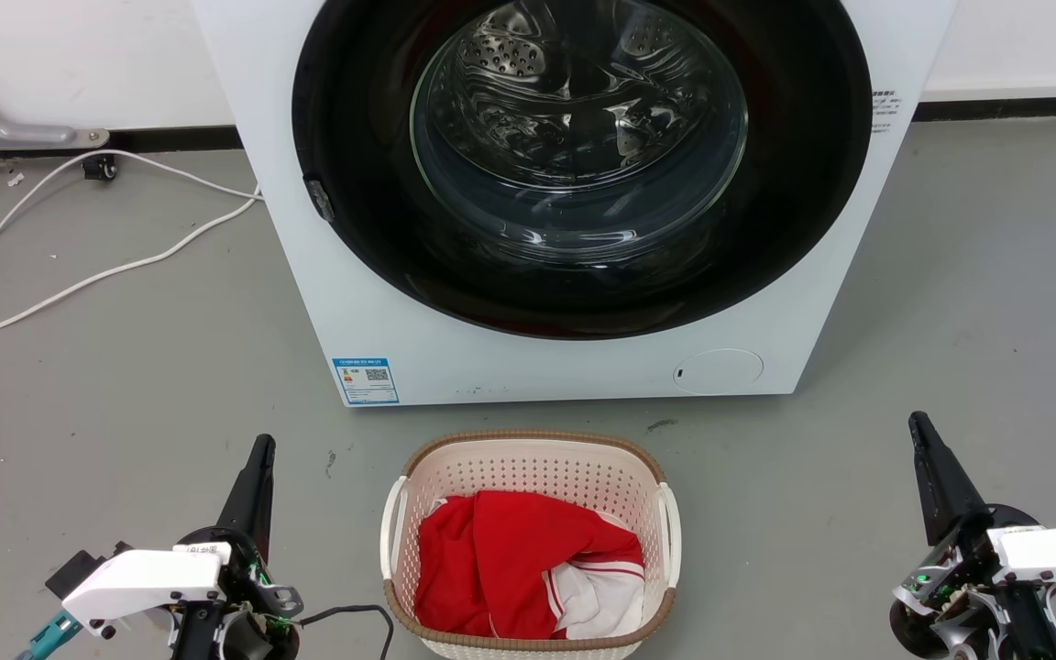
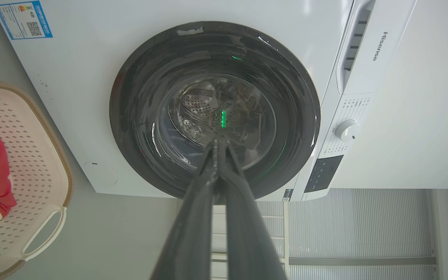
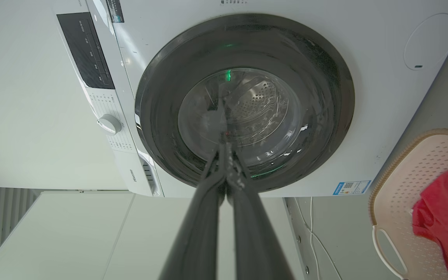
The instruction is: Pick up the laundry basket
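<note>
The laundry basket (image 1: 528,472) sits on the grey floor just in front of the washing machine, cream-white and perforated with a brown rim and white side handles. Red and white clothing (image 1: 519,573) lies inside it. My left gripper (image 1: 262,446) hangs well to the basket's left, fingers shut together and empty. Far to the basket's right, my right gripper (image 1: 918,423) is likewise shut and holds nothing. The left wrist view has the basket (image 2: 33,155) at its left edge and the left gripper (image 2: 217,144) tips closed. In the right wrist view the basket (image 3: 406,186) lies at the right edge, the right gripper (image 3: 227,149) closed.
A white front-loading washing machine (image 1: 455,348) stands directly behind the basket, its round door (image 1: 583,156) shut. White cables (image 1: 79,275) trail over the floor at the left. Open grey floor lies on both sides of the basket.
</note>
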